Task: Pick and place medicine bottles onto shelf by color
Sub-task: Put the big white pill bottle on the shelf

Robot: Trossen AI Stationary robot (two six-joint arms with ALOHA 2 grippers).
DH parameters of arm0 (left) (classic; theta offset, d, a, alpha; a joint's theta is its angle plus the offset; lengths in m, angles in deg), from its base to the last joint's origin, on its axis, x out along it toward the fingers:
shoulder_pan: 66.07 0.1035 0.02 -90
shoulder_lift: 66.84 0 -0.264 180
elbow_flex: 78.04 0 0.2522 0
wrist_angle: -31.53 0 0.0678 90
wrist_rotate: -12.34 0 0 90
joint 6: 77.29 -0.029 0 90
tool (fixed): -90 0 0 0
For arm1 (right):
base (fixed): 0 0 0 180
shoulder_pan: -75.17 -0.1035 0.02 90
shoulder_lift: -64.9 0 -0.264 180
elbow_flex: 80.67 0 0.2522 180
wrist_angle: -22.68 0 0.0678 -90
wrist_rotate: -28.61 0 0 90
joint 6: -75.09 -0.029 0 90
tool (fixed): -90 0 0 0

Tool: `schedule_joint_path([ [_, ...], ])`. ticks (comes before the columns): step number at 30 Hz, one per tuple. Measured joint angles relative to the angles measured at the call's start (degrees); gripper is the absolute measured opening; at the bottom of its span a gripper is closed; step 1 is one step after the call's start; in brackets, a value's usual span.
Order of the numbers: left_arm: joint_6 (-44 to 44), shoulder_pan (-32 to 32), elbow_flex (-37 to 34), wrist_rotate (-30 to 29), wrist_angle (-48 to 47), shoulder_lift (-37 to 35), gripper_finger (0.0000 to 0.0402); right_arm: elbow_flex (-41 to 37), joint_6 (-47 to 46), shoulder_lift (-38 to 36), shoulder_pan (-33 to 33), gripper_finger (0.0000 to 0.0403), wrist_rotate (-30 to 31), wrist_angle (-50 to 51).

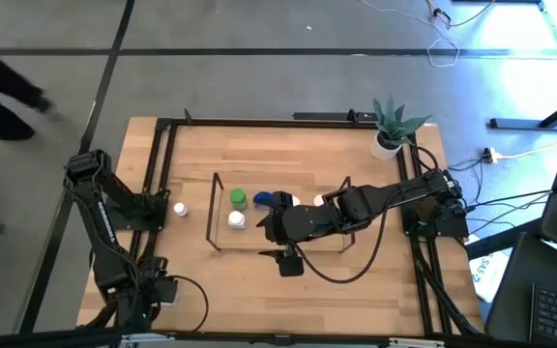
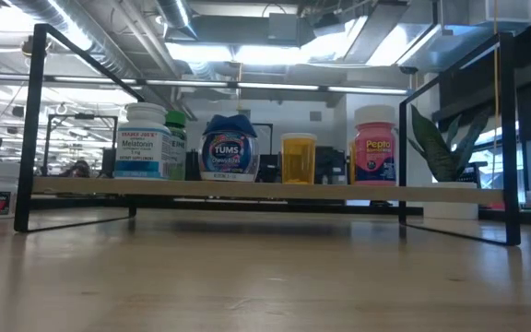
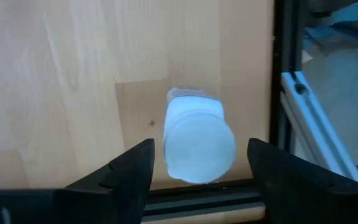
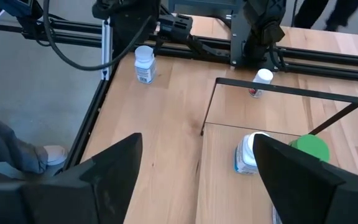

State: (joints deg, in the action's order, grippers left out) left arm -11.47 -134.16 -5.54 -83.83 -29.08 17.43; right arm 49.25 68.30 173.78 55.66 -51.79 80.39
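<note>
Plainly, most of the sorting looks done: on the shelf (image 2: 247,190) stand a white-capped melatonin bottle (image 2: 142,141), a green-capped bottle (image 2: 175,145) behind it, a blue Tums bottle (image 2: 228,148), an amber bottle (image 2: 298,159) and a pink Pepto bottle (image 2: 374,145); two small white-capped bottles are left on the table, left of the shelf and close to the black table frame (image 1: 155,174).

The left gripper (image 3: 201,168) hangs above one of these bottles with its fingers spread, one to each side of the cap and neither touching; the frame rail lies right beside the bottle, so a finger coming down could strike the rail, or close off-centre and tip the bottle, which is light and likely to roll.

The right gripper (image 4: 197,171) hovers over the left part of the shelf, fingers spread and holding nothing; the right arm lies across the shelf, so a careless withdrawal could sweep the green or white bottle off the board; if the left arm carries its bottle to the white end while the right one sits there, the two could collide.

A second white-capped bottle (image 4: 143,64) shows on the table beyond the shelf; it is not the one under the left gripper.
</note>
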Motion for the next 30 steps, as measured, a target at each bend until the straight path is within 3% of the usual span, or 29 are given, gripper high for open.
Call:
schedule_joint_path([
  [18, 1.51, 0.76, 0.0, -0.26, 0.35, 2.79, 0.0248, 0.0, -0.48, 0.02, 0.0, 0.0307, 2.99, 0.0],
  [30, 1.57, 0.74, 0.0, -0.29, 0.39, 2.77, 0.017, 0.0, -1.99, 0.04, 0.0, 0.0307, 2.84, 0.0],
])
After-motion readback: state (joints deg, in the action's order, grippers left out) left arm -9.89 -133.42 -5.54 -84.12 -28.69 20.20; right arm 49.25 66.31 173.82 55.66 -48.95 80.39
